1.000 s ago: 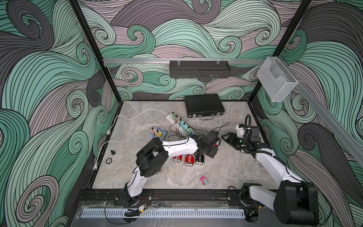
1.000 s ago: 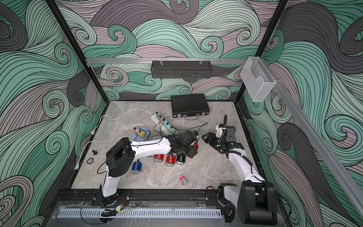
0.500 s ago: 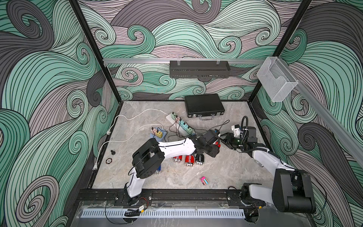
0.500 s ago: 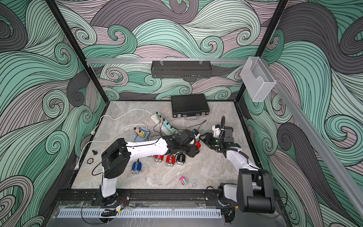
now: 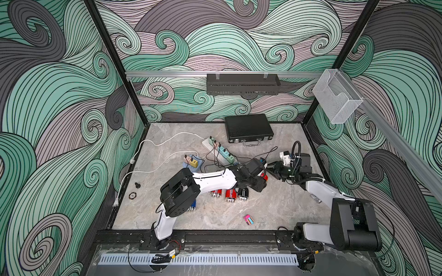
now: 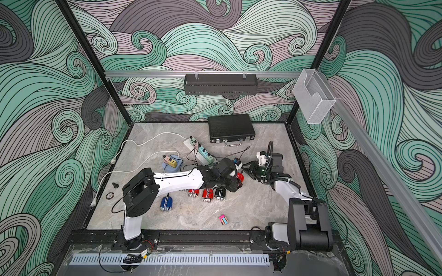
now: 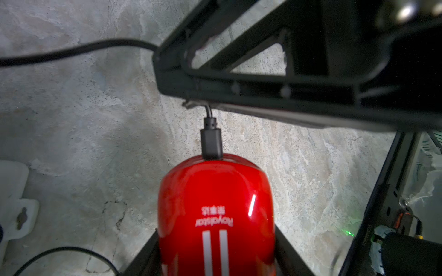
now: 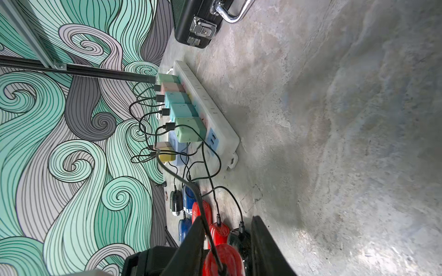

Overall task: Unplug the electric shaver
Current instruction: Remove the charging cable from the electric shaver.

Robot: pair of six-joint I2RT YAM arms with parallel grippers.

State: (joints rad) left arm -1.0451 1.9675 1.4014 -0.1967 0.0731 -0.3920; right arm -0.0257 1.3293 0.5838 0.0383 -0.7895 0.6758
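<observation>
Shaver (image 7: 215, 191), red with two white stripes, lies clamped between the fingers of the left gripper (image 7: 214, 251). Its cable end points out past the fingertips toward the right gripper (image 8: 227, 222). A grey stone-look table (image 5: 275, 210) spreads under both grippers. Well beyond the right gripper's fingertips lies a shut black case (image 5: 248, 127). Nearer to them is a white power strip (image 8: 210, 114) lined with pastel chargers (image 8: 184, 111). Near the left gripper, beside its wrist, three other shavers (image 5: 230, 194) lie in a row, two red and one black. The right gripper's fingers stand apart, one on each side of the black cable (image 7: 71, 51), which runs along one finger; no squeeze shows. Just short of those fingers, the black plug (image 7: 211, 143) sits in the shaver's end.
</observation>
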